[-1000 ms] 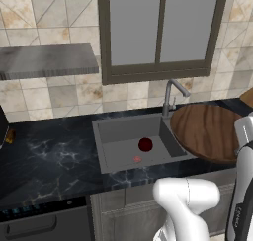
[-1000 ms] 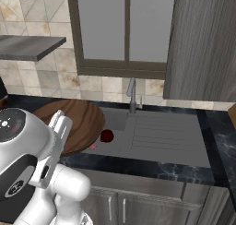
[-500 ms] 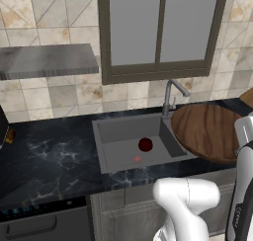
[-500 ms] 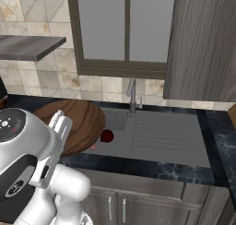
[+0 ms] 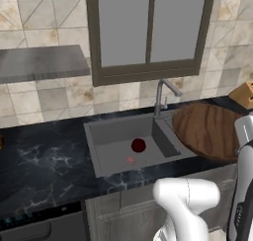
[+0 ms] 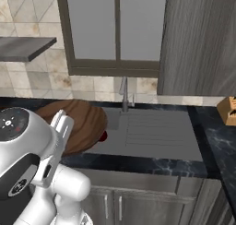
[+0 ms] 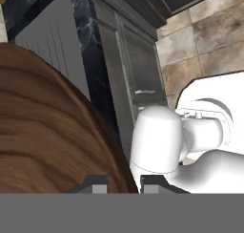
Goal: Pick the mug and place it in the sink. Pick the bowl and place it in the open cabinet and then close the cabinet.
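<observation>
The mug (image 5: 138,145) stands already in the sink (image 5: 113,136), near the small red drain mark (image 5: 130,160); so the first part of the task looks finished, and the step in hand is, I judge, the carrying of the bowl (image 5: 210,130).

The bowl is off the desk (image 5: 44,161); it hangs over the drainboard side of the sink, beside the faucet (image 5: 163,94), tilted so that its wooden inside faces the room. In the hand view the gripper (image 7: 123,182) has its two dark tips at the rim of the bowl (image 7: 43,132), with only a narrow gap between them; the jaws seem clamped on the rim, since nothing else could keep the bowl up.

The cabinet (image 6: 203,39) is on the wall to the right of the window (image 6: 115,28), above the right end of the desk; from here I cannot tell which door is open.

The next move calls for lifting the bowl higher and bringing it to the right, clear of the faucet; the bowl is wide and held only at the edge, so it may swing or slip; it should go in level, then the door must be pushed shut.
</observation>
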